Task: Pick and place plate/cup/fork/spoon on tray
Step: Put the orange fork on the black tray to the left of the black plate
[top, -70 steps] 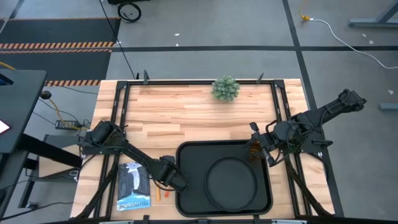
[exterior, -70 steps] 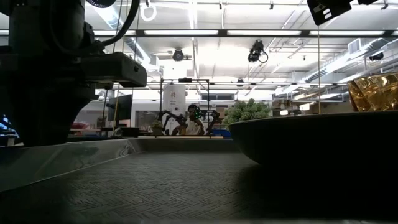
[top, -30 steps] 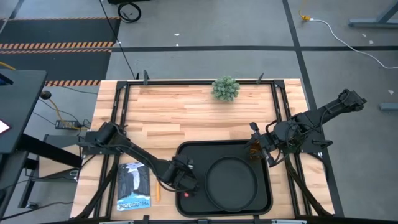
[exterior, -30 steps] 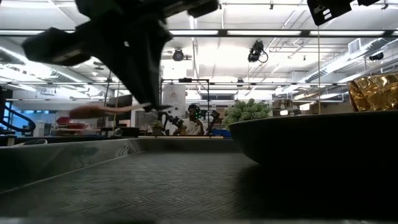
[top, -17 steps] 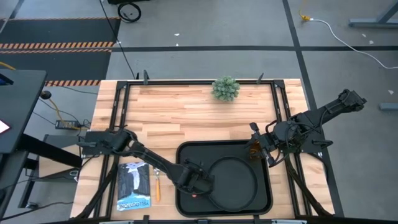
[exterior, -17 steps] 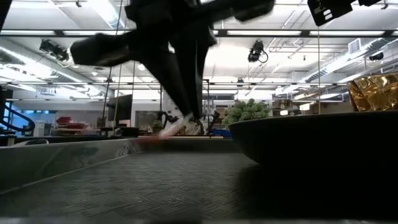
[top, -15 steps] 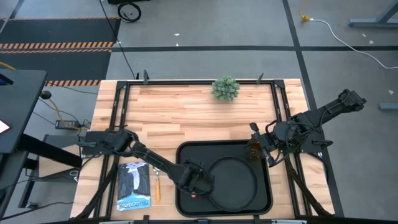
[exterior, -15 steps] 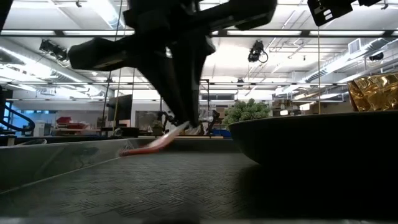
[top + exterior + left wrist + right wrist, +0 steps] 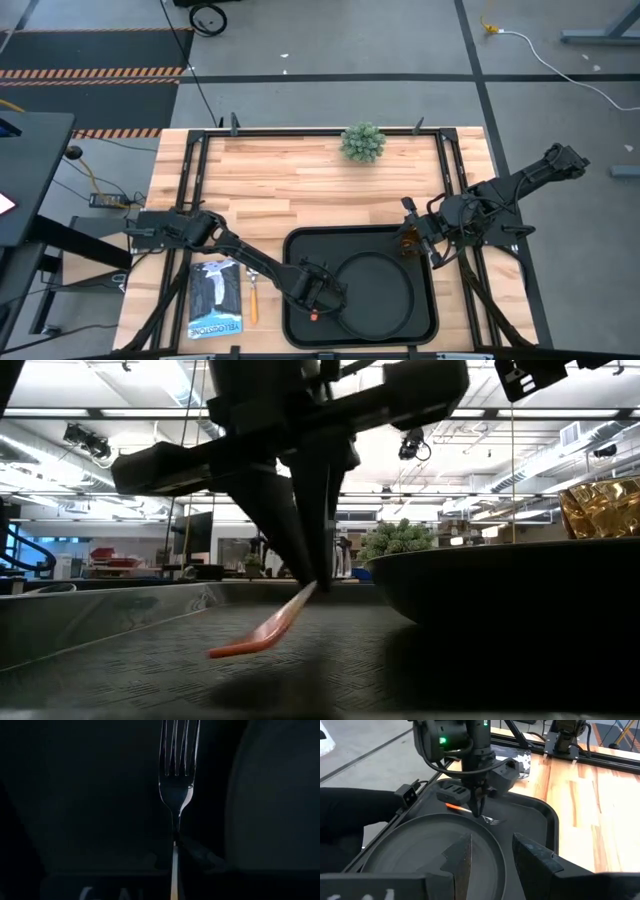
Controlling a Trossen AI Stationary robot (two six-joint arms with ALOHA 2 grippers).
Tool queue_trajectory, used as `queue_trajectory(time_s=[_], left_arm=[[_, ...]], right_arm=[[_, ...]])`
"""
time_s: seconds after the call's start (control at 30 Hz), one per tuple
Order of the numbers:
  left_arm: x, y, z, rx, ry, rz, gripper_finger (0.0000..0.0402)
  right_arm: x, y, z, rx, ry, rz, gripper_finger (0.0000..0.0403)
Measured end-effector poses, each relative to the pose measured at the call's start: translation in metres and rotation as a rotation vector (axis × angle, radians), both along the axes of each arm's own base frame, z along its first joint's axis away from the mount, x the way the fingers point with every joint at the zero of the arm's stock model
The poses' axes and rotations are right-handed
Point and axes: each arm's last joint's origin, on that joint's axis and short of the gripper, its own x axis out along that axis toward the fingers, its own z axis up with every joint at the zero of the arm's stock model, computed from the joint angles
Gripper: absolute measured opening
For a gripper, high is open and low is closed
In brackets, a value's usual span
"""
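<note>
From above I see a pale wood-plank counter [image 9: 300, 185] on a black frame, standing on a grey concrete floor [image 9: 330, 95] with hazard striping at ten o'clock. The green plant [image 9: 362, 142] sits at twelve o'clock near the far edge. The tray [image 9: 300, 250] lies at about five o'clock, with the plate [image 9: 385, 290] inside it on its right half. The left gripper [image 9: 318, 300] hangs over the tray's left part, just beside the plate rim, its jaws closed on the fork [image 9: 176, 785] at the neck, tines pointing forward and the orange handle slanting down to the tray floor in the low view. The spoon [image 9: 253, 300] lies on the counter between the tray and the blue-and-black packet [image 9: 216, 298], at seven o'clock. The right gripper [image 9: 412, 240] waits at the tray's far right corner, at three o'clock, jaws part open by the cup [image 9: 603, 508]. The low view looks into a hall of ceiling lights [image 9: 300, 412]; the plate wall blocks the tray's right side there, and the cup is cut off at the edge.
</note>
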Motion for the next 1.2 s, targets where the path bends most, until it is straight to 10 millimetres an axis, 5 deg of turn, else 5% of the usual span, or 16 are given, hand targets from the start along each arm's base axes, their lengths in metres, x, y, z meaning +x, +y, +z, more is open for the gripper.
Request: queue_trajectory(time_s=[0.83,1.2], left_arm=[[0.009,0.011,-0.013,-0.153,0.055,0.143,0.0025],[0.010,0.011,-0.013,-0.148,0.046,0.146,0.0088]], right_arm=[[0.004,0.007,-0.005,-0.027,0.023,0.050,0.0148],[0.008,0.015,-0.012,-0.057,0.053,0.086,0.0148]])
